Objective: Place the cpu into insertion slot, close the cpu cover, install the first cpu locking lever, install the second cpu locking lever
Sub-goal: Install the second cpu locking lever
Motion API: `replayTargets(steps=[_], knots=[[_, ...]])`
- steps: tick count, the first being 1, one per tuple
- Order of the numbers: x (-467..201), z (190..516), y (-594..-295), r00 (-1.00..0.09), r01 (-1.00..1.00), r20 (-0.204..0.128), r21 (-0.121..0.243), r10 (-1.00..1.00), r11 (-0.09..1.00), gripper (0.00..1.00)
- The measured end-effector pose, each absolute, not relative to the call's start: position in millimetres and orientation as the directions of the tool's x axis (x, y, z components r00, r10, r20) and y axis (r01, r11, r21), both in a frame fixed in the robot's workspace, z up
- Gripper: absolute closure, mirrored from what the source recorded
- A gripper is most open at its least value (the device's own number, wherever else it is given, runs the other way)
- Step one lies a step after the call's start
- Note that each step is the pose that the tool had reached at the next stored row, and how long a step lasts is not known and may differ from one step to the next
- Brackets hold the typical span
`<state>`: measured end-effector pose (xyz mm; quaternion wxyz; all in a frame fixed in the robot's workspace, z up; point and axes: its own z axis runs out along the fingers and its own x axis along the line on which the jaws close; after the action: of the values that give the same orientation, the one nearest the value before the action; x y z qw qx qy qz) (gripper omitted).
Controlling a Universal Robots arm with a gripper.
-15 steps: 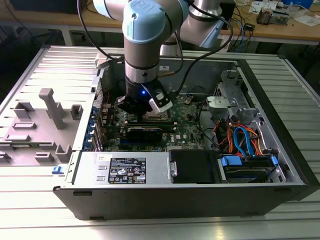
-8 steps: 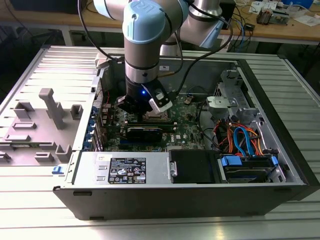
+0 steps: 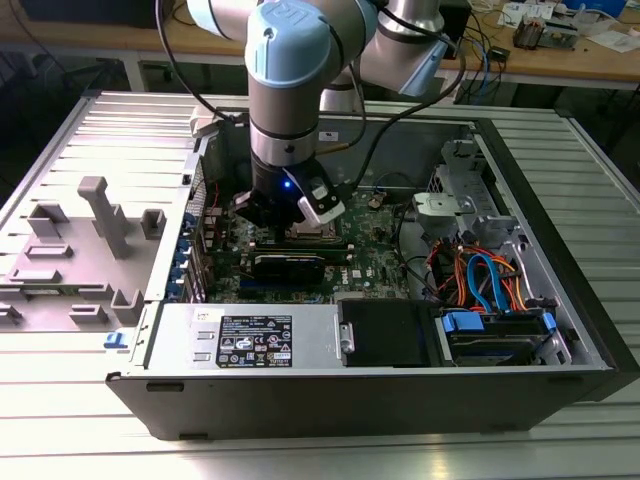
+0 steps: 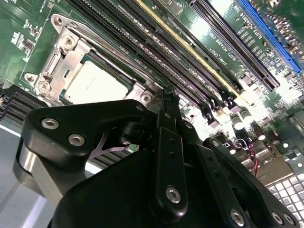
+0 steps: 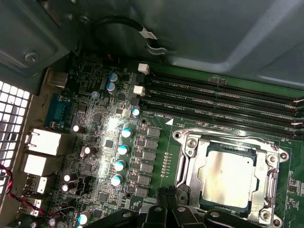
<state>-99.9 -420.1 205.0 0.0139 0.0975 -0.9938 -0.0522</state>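
Tool [image 4: 164,102] w/ fingers pressed together, holding nothing, just beside insertion slot [image 5: 186,156]; cpu [image 5: 228,175] seated inside, cpu cover [image 5: 268,183] down over it.

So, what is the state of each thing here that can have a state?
cpu: seated in the insertion slot.
cpu cover: closed down over the cpu's edges.
gripper: jaws closed, empty, beside the slot.
memory slots: at least one filled.
computer case: side open.
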Motion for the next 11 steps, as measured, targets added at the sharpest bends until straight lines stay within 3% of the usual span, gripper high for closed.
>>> replayTargets(steps=[11], knots=[[-92.9, 217.2, -418.6, -0.981, -0.192, 0.024, 0.087, -0.195, 0.978, 0.89]])
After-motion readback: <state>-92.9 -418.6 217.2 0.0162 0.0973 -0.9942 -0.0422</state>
